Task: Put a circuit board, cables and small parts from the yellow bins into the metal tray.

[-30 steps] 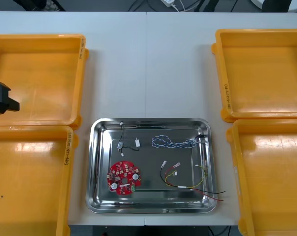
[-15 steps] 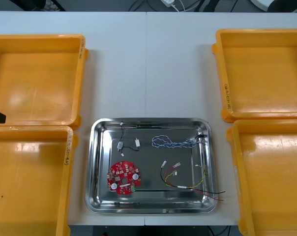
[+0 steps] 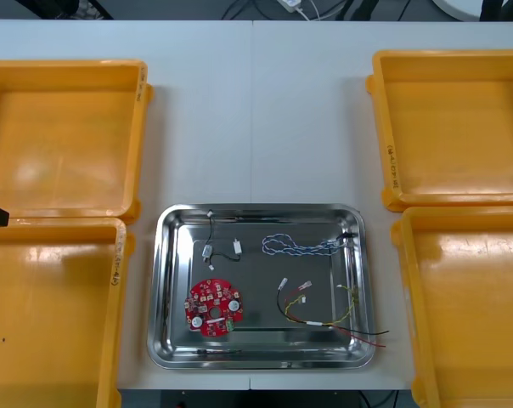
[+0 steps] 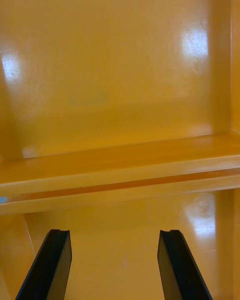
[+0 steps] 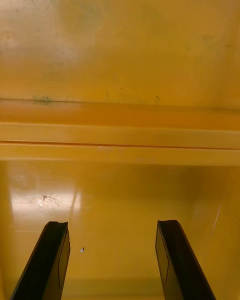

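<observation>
Circuit board point(image 3: 213, 308) and cables point(image 3: 303, 246) lie in the metal tray point(image 3: 167, 255) at mid-table, the board on the side nearer the left arm and the cables running crosswise toward the right. The left gripper point(image 5: 111, 224) and right gripper point(image 4: 114, 232) hang wide open and empty over the yellow bins point(image 3: 70, 136) at their own sides, each well apart from the tray.

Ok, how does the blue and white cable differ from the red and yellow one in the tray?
The blue and white cable is twisted and lies stretched across the far half of the metal tray, wholly inside; the red and yellow cable is loose, curves through the near right corner, and its ends overhang the rim. Both lie in the tray's right half.
</observation>
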Available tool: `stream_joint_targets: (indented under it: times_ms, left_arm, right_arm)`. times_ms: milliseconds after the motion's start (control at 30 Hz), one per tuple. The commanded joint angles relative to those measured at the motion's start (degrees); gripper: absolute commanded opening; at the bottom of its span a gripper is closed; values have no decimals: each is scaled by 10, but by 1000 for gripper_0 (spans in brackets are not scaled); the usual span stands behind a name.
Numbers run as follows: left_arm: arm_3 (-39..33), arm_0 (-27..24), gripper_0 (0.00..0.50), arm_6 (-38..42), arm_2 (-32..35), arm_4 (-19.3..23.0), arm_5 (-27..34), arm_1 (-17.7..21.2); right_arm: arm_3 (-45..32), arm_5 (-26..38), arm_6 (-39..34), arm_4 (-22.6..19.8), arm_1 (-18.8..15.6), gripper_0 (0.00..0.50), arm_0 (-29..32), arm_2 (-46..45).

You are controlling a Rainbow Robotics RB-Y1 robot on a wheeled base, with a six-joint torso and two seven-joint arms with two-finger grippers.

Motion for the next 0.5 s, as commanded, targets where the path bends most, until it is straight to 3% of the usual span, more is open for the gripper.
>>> stream_joint_targets:
  times_ms: [33, 500]
  left_arm:
    - [-3, 10, 500, -36, 20, 1, 4, -2]
    - [-3, 10, 500, -35, 18, -1, 4, -2]
  right_arm:
    - [-13, 2, -16, -4, -26, 500, 0, -21]
    - [-13, 2, -16, -4, -26, 500, 0, -21]
